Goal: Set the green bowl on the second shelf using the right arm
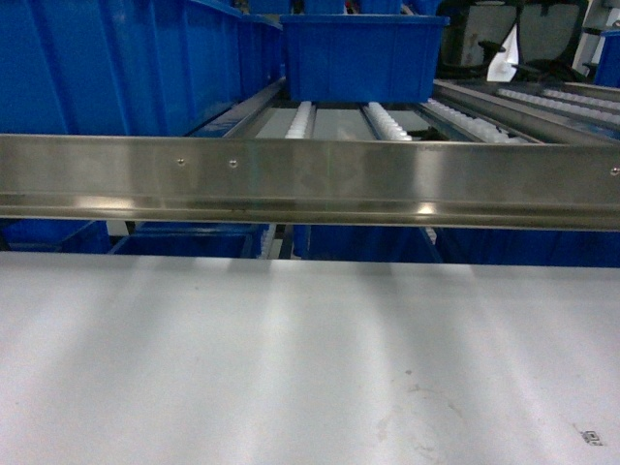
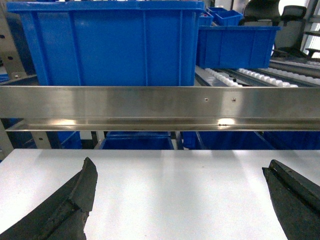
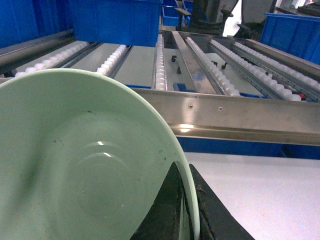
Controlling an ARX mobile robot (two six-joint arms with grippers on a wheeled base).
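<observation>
The pale green bowl fills the left of the right wrist view, tilted so its inside faces the camera. My right gripper is shut on its rim, one black finger inside and one outside. Ahead of the bowl runs the steel front rail of the second shelf, a roller level with a blue crate at its back. The bowl is short of the rail, above the white tabletop. My left gripper stands open over the tabletop with nothing between its fingers. Neither gripper nor the bowl shows in the head view.
The steel rail crosses the head view above the white table. Behind it lie white roller tracks, a large blue crate on the left and a smaller one further back. More blue crates sit below the rail.
</observation>
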